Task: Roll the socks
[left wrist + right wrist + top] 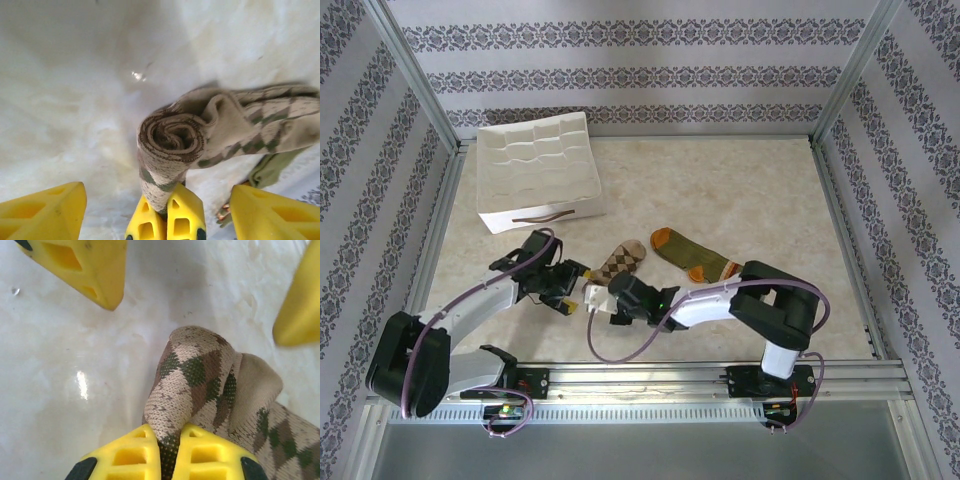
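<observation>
Tan argyle sock | your right tool clamps its rolled end, likely so the coil holds | left tool spread wide around it

No text, label or number can be read.

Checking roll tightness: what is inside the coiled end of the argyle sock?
The coil of the tan-and-brown argyle fabric sock shows only its own spiralled layers around a dark hollow. Nothing else is visible inside; the hollow's depth is shadowed.
</observation>
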Robot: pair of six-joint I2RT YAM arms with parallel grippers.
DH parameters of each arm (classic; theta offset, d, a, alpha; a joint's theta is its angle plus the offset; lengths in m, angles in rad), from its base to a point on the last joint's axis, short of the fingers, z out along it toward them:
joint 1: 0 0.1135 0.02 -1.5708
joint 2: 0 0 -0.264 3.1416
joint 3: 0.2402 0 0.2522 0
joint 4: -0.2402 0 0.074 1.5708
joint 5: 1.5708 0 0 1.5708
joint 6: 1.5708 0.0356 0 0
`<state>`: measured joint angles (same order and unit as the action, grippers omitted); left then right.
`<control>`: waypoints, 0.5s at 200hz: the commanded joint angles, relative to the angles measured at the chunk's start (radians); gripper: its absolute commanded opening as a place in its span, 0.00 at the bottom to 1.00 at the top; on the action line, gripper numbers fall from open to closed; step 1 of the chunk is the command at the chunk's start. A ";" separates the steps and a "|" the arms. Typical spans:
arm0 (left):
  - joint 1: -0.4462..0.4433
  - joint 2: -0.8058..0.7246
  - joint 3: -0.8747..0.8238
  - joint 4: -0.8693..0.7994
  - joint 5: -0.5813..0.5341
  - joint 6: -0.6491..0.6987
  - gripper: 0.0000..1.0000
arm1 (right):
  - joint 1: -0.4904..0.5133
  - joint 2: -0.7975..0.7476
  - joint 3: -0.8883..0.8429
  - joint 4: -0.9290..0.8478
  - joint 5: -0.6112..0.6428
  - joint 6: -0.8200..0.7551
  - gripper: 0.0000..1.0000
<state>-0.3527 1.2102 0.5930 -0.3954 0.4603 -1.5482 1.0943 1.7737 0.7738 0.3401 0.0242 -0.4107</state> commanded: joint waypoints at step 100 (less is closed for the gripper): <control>-0.022 0.055 -0.110 0.382 0.104 0.013 0.58 | -0.350 0.196 0.044 -0.153 -0.792 0.483 0.00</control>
<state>-0.3405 1.2228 0.4995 -0.1200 0.5385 -1.5497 0.7799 1.8824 0.8322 0.3439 -0.6758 -0.0444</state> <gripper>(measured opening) 0.580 0.047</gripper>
